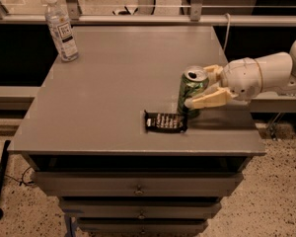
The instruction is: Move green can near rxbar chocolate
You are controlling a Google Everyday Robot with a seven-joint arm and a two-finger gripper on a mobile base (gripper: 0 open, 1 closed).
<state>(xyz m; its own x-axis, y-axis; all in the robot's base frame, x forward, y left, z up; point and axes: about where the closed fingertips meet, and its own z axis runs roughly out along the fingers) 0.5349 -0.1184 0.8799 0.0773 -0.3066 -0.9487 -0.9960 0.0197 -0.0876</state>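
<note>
The green can, speckled pale with a silver pull-tab top, stands upright near the tabletop's front right, just behind the right end of the rxbar chocolate, a dark wrapper with white lettering lying flat, with the gripper at the can's right side.

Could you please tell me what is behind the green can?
One finger of the gripper, which is releasing the green can, reaches behind it; beyond lies bare table. The can hides that finger's tip and the tabletop just behind its base.
</note>
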